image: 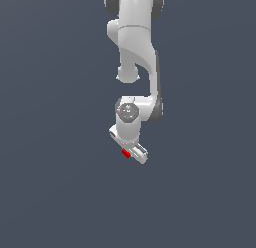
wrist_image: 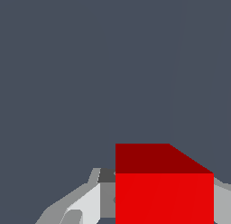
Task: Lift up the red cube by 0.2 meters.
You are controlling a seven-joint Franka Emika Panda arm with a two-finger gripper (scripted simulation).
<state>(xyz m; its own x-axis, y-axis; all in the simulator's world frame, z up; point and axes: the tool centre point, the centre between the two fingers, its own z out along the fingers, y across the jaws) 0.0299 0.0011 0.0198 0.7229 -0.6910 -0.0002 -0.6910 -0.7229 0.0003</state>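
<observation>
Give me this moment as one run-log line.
arm: over flat grey surface | gripper: shut on red cube | fingers: either side of cube | lift height: cannot tell

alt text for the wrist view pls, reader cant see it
A bright red cube fills the lower part of the frame, sitting between the pale grey fingers of the robot's gripper. Everything behind it is flat, featureless dark blue-grey.

Exterior view overhead, wrist view close on red cube (wrist_image: pixel 164 191)
</observation>
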